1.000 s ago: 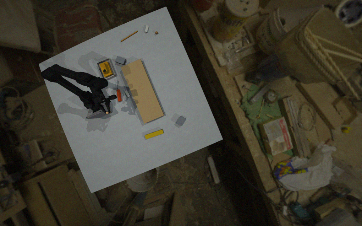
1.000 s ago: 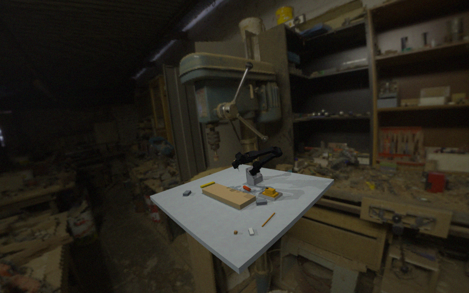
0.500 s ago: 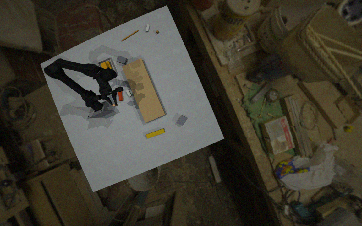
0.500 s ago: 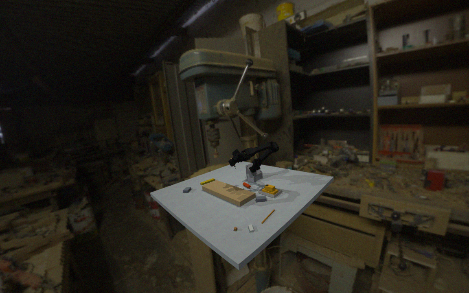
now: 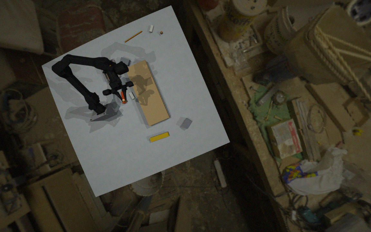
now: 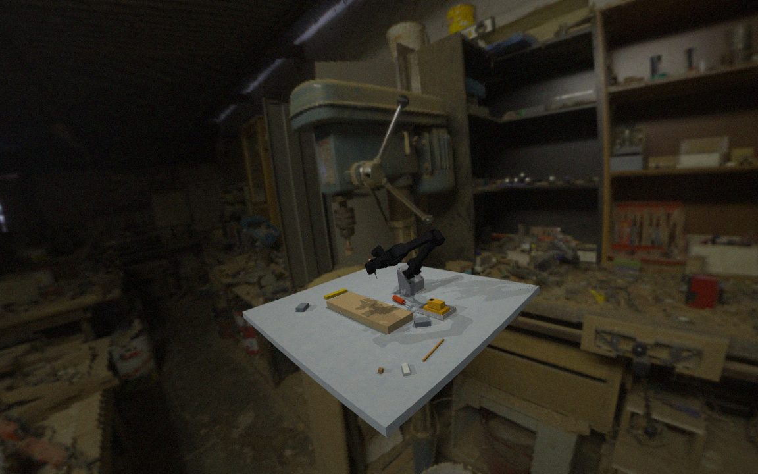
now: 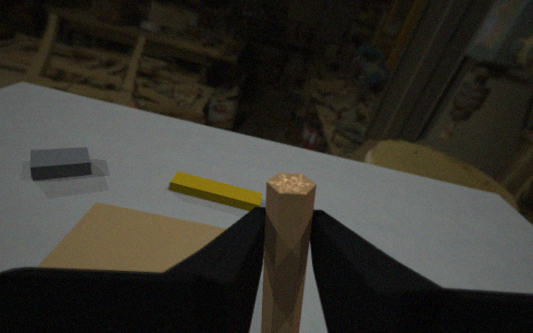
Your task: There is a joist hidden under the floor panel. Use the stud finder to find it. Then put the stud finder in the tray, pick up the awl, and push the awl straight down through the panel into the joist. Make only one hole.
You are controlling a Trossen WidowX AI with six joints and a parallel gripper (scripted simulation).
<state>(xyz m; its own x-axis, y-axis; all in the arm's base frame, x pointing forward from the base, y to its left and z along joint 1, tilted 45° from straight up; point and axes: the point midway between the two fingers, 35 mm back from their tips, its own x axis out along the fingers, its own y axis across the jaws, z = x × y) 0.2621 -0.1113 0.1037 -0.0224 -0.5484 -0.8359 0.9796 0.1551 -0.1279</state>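
Note:
My gripper (image 5: 123, 99) (image 6: 370, 268) (image 7: 287, 219) is shut on the awl's tan six-sided handle (image 7: 290, 231), above the table beside the panel. The awl's thin shaft (image 6: 376, 275) shows faintly below the gripper in the exterior view. The tan floor panel (image 5: 156, 108) (image 6: 392, 322) (image 7: 128, 240) lies flat, with arm shadows on it. I see no hole in its top. The yellow stud finder (image 6: 435, 305) sits in the grey tray (image 6: 450, 312); the arm hides most of both in the top view. The joist is hidden.
An orange-handled screwdriver (image 5: 122, 94) (image 6: 398, 299) lies below the gripper, by a white block (image 5: 131, 95). Grey blocks (image 5: 185, 123) (image 6: 422, 322) (image 7: 60, 163) and a yellow bar (image 5: 159, 137) (image 6: 335, 293) (image 7: 216, 189) lie near the panel. A pencil (image 5: 133, 36) (image 6: 433, 349) lies farther off.

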